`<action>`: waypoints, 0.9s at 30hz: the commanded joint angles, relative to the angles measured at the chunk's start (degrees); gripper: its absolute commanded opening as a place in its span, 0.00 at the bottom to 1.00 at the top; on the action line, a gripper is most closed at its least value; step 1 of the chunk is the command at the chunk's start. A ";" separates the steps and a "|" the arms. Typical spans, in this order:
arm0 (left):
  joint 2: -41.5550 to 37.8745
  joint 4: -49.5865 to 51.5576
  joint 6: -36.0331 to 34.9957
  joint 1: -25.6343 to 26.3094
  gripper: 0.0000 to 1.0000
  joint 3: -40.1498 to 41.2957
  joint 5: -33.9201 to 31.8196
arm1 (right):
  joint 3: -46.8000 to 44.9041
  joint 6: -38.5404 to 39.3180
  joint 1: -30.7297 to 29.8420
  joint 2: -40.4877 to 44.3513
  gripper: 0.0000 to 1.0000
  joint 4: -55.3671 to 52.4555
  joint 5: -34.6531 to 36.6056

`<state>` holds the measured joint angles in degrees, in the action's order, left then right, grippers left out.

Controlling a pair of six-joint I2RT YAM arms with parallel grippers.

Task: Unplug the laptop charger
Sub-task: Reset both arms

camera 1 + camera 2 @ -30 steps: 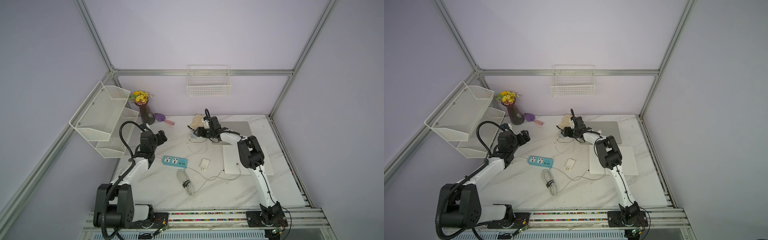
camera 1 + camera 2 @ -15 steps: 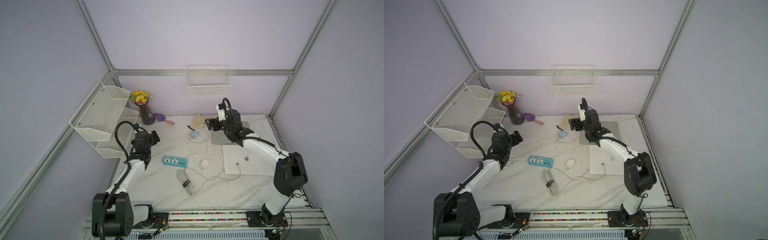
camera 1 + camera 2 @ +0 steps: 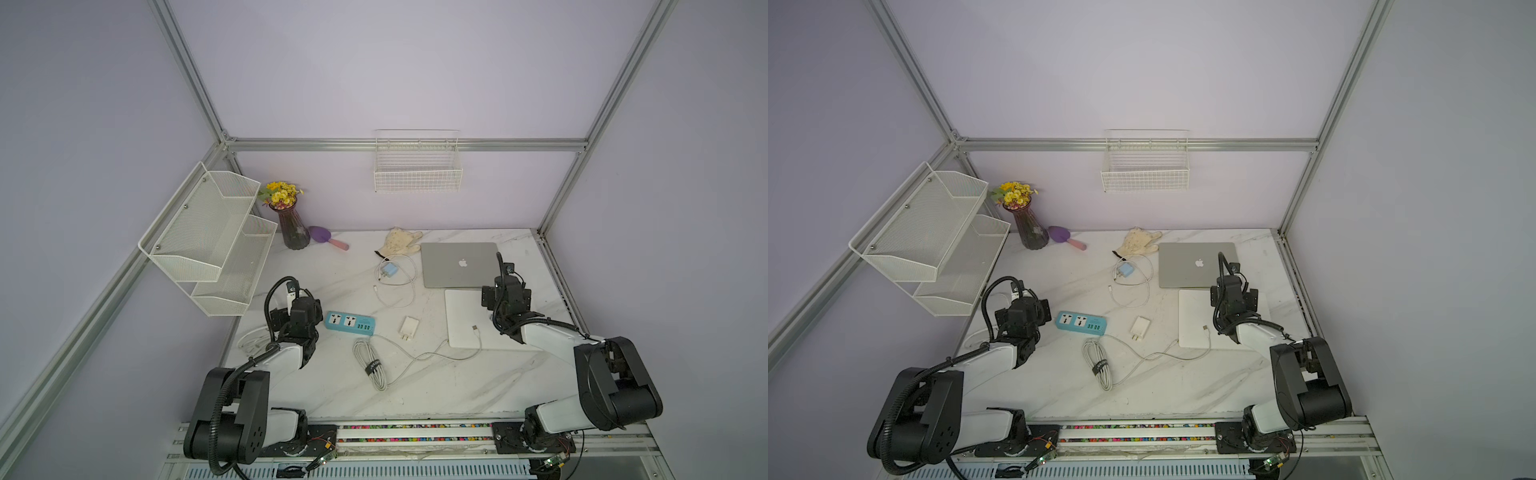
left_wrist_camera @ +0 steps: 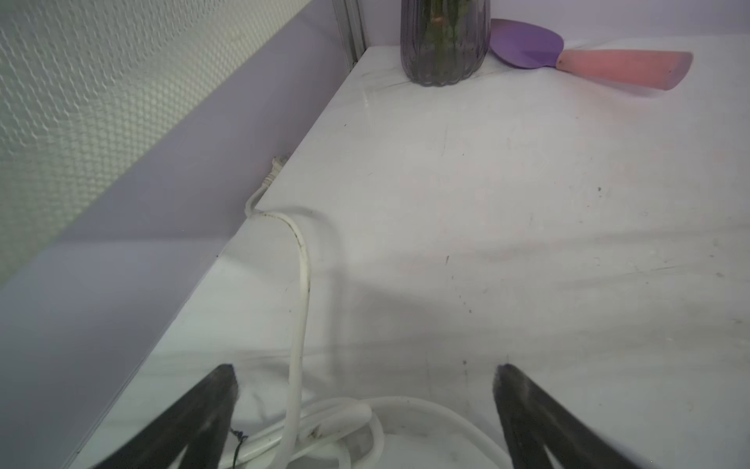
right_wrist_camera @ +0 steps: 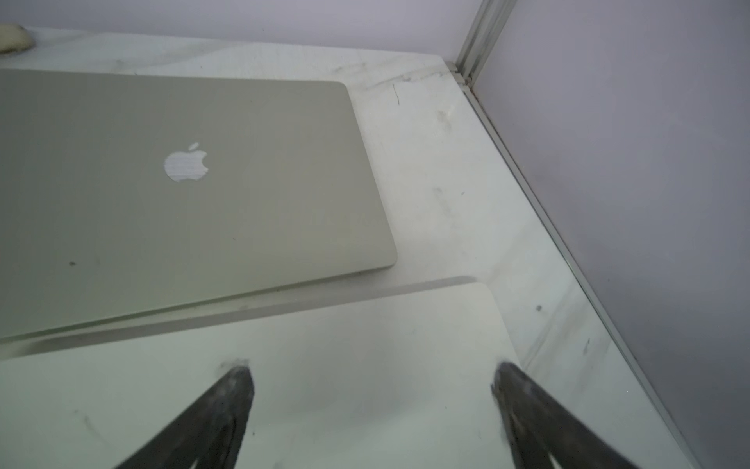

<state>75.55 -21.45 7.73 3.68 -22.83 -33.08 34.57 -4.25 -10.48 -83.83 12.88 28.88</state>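
The white laptop charger is lying unplugged on the tabletop, between the blue power strip and a white slab, with a bundled grey cable trailing beside it. The right end effector is hovering released over the slab, near the closed silver laptop. The left end effector is hanging released over a white cord.

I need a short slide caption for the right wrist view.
Open right pincer over a closed white laptop, next to a silver laptop on the marble table.
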 commanded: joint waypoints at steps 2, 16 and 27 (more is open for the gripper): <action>0.77 -21.66 -1.90 -2.92 1.00 2.37 6.65 | -6.92 -0.65 0.57 -4.68 0.96 21.20 -0.05; 17.75 -60.15 -9.63 -1.31 1.00 12.29 18.13 | -20.37 8.50 1.92 -22.62 0.97 71.70 -15.77; 13.59 -31.34 -5.42 -4.13 1.00 1.01 19.27 | -8.40 0.71 7.92 -18.29 0.97 44.05 -15.88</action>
<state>90.35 -54.85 1.89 -0.36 -21.56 -14.50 26.50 -2.59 -2.31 -102.19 58.37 13.82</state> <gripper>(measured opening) 0.994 0.972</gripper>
